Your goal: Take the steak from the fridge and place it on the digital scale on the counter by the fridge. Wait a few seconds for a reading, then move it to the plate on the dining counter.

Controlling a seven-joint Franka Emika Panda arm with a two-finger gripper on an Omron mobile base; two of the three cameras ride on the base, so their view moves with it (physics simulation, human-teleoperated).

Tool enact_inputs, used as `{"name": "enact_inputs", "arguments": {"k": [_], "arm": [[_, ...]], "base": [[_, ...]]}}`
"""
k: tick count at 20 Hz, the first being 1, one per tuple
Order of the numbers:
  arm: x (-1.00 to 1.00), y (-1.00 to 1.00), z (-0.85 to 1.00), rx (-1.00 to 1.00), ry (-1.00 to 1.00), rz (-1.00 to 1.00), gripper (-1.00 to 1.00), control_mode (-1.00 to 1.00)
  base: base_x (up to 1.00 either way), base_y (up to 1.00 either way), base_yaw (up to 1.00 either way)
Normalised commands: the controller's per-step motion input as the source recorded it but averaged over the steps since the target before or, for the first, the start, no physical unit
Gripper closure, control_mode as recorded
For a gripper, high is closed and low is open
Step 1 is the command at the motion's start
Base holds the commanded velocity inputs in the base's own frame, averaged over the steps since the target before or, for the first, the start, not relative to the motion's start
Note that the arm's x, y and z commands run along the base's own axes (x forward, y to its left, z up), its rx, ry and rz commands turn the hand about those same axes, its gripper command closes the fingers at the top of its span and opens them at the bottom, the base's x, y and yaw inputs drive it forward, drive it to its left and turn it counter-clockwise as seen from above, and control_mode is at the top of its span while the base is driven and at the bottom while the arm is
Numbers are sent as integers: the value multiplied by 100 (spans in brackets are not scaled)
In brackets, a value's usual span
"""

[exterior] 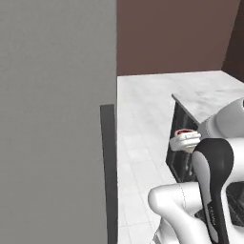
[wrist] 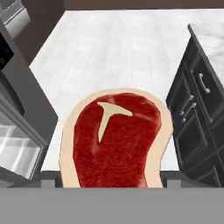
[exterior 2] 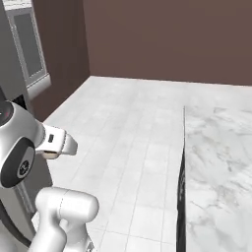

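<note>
1. Carrying the steak (wrist: 116, 140): it sits in the hand (exterior: 185, 140), clamped between the fingers, above the tiled floor (exterior 2: 133, 147).
2. Hand state: closed on the steak; the fingertips show on either side of the meat in the hand view.
3. Steak's long axis points away from the hand, toward open floor.
4. Dark cabinet (wrist: 199, 118) under the marble tabletop (exterior 2: 221, 162) lies just beside it; the fridge (exterior: 52, 119) lies on the opposite side.
5. Judgement: transit step; neither scale nor plate identifiable.

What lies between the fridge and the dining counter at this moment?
A bare stretch of white tiled floor, seen in the right base view. In the hand view the gripper holds the steak above that floor, between fridge and dining counter.
</note>
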Motion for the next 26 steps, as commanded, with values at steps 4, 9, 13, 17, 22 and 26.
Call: {"name": "enact_inputs", "arguments": {"k": [4,9,13,17,22,26], "arm": [[0,0,0,0,0,0,100,100],[0,0,0,0,0,0,100,100],[0,0,0,0,0,0,100,100],[0,0,0,0,0,0,100,100],[0,0,0,0,0,0,100,100],[0,0,0,0,0,0,100,100]], "base": [[-100,2,-37],[-100,7,-25],[-100,10,-7],[-100,28,16],[-70,40,51],[-25,39,72]]}}
